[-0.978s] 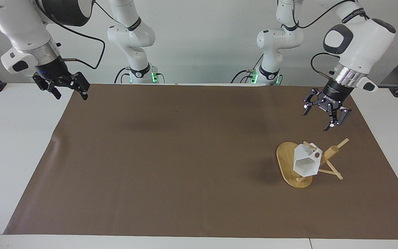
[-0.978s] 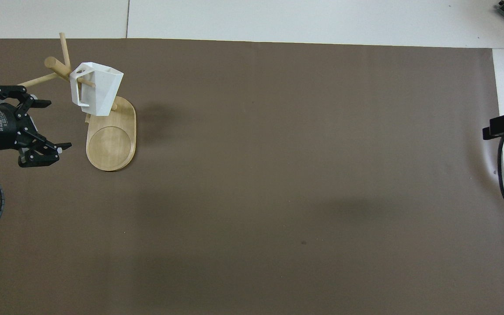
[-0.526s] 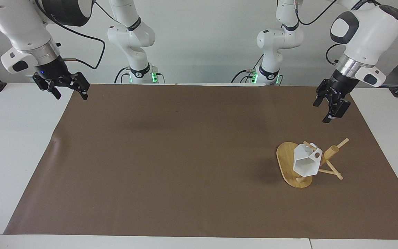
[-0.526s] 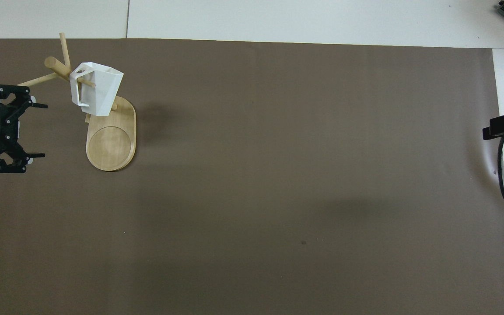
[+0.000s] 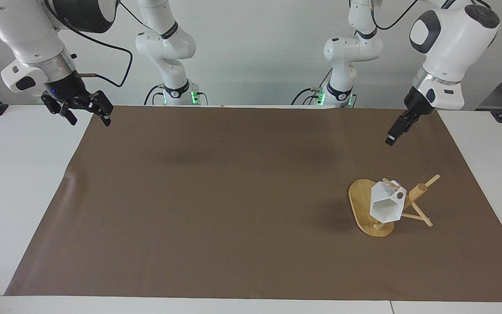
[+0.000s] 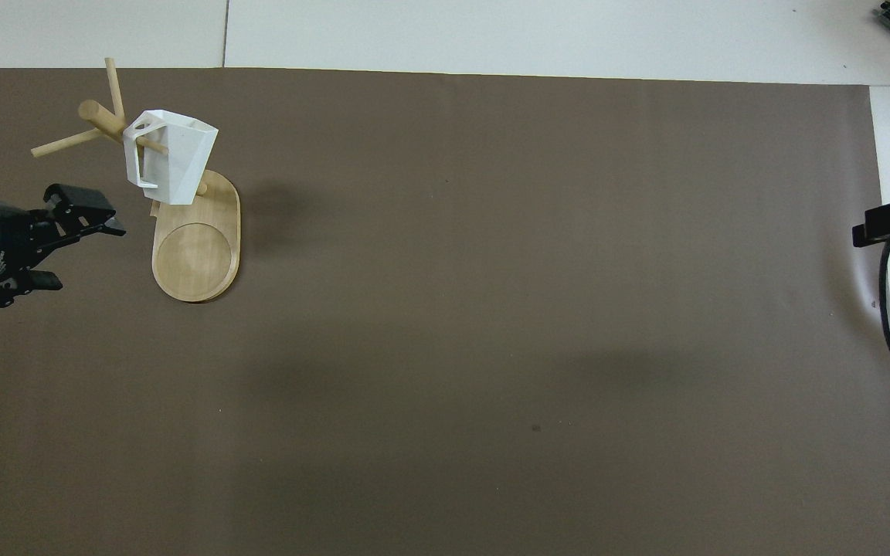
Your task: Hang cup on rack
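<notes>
The white faceted cup (image 5: 384, 206) (image 6: 173, 158) hangs by its handle on a thin peg of the bamboo rack (image 5: 359, 201) (image 6: 196, 259), which stands toward the left arm's end of the table. Nothing holds the cup. My left gripper (image 5: 392, 135) (image 6: 86, 255) hovers open and empty above the brown mat, beside the rack and clear of it, turned edge-on in the facing view. My right gripper (image 5: 90, 118) waits open and empty above the mat's corner at the right arm's end; only its edge (image 6: 881, 222) shows in the overhead view.
A brown mat (image 5: 216, 209) covers most of the white table (image 5: 11, 183). The rack's other pegs (image 5: 429, 179) stick out sideways from the post. A black cable (image 6: 889, 309) loops beside the right arm's wrist.
My left gripper has lifted away from the rack toward the robots and turned at the wrist, so it now shows edge-on. The cup, the rack and the right arm have not moved.
</notes>
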